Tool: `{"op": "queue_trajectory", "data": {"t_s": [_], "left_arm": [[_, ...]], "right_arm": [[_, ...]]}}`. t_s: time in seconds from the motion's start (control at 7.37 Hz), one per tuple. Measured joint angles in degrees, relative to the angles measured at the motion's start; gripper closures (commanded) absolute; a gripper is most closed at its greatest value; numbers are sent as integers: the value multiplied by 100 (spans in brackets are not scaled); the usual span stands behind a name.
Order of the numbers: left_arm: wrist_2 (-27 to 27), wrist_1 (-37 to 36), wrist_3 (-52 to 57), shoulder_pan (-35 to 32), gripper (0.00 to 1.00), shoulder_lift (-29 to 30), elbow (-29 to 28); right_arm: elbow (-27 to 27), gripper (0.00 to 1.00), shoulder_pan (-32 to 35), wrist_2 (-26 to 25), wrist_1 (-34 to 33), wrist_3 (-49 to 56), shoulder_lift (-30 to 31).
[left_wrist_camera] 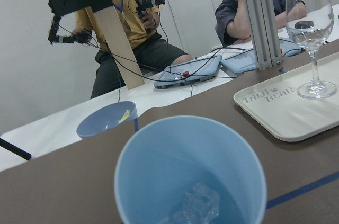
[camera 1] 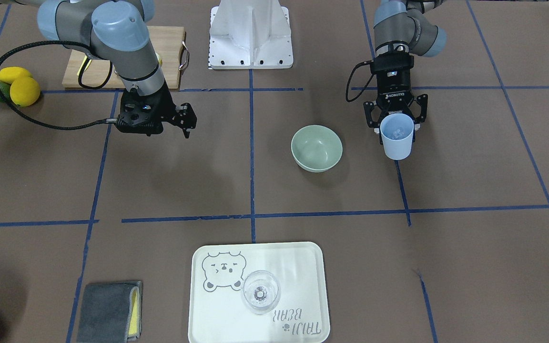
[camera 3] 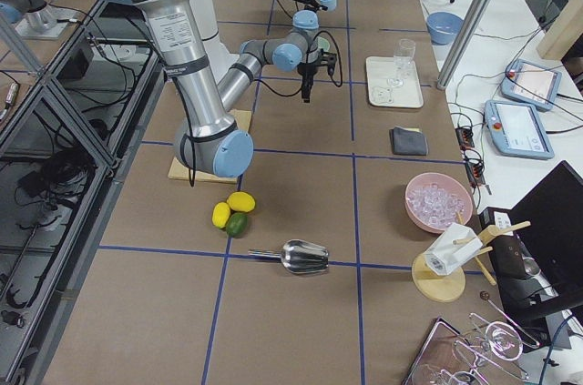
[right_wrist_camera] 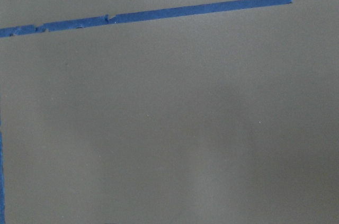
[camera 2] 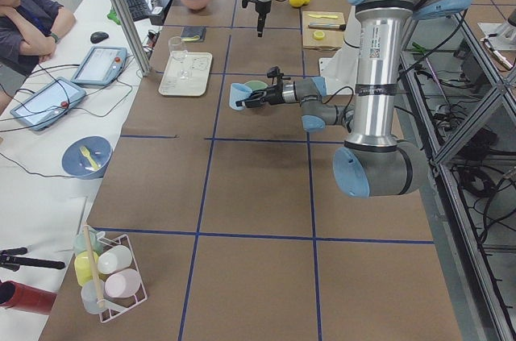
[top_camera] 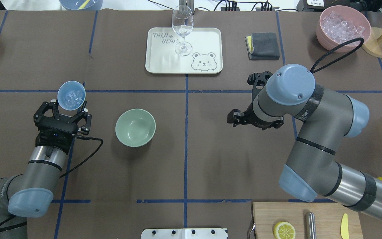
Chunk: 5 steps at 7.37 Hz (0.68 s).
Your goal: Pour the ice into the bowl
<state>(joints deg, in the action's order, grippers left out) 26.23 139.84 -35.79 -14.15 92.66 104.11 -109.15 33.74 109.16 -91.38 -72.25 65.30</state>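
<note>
The pale tray (top_camera: 207,39) carries the printed words "TAIJI BEAR" in grey outline letters at one corner, with a small paw mark beside them. A drawn winking bear face sits at the opposite corner. In the front-facing view the words read upside down. In the left wrist view they lie near the foot of the wine glass (left_wrist_camera: 312,38). The black body of the left gripper (camera 1: 397,132), closed on the blue cup (camera 1: 397,145), bears the white brand name "ROBOTIQ". A sticker on the left arm (camera 2: 375,75) is too small to read.
</note>
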Motion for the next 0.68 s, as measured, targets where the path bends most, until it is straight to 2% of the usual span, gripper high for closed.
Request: {"op": "queue_trajectory", "data": {"t_s": [0.41,0.68], "left_arm": [[-199,-12,952,184,100,240,-323],[-334,-489,1491,221,100,511,-440]], "right_arm": [[0,0,0,0,151,-60,2],[6,0,-7,0,170,-76,-5]]}}
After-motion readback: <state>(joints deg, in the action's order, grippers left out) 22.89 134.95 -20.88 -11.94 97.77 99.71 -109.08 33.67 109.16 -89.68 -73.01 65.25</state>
